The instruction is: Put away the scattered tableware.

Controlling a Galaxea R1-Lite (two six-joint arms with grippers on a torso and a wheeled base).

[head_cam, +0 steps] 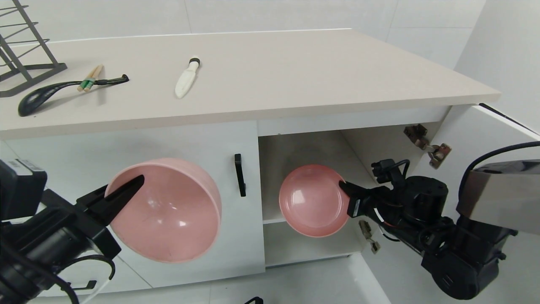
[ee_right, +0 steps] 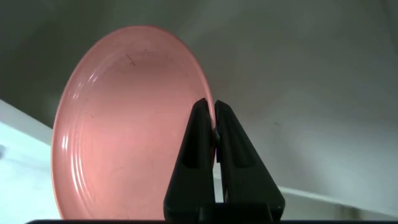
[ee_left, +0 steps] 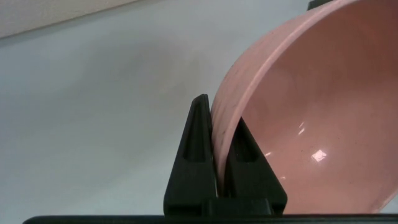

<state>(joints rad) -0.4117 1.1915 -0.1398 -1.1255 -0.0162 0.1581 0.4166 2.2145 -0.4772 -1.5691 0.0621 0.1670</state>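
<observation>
Two hands work nearest the camera. The left hand [head_cam: 141,179] is clenched on the rim of one pink bowl [head_cam: 177,211], held on edge before the closed door [head_cam: 190,139]. The right hand [head_cam: 342,184] pinches the rim of one pink plate [head_cam: 312,200], upright at the mouth of the open cabinet [head_cam: 371,143], just above its shelf [head_cam: 272,219].

The step in hand looks like stowing the plate. Next it likely needs tilting flat and lowering onto the shelf before release, and the bowl would follow.

Farther off, the surface [head_cam: 337,76] carries one knife [head_cam: 187,79], one black ladle [head_cam: 42,95] with one pair of chopsticks [head_cam: 89,79] across its handle, and one wire rack [head_cam: 25,55].
</observation>
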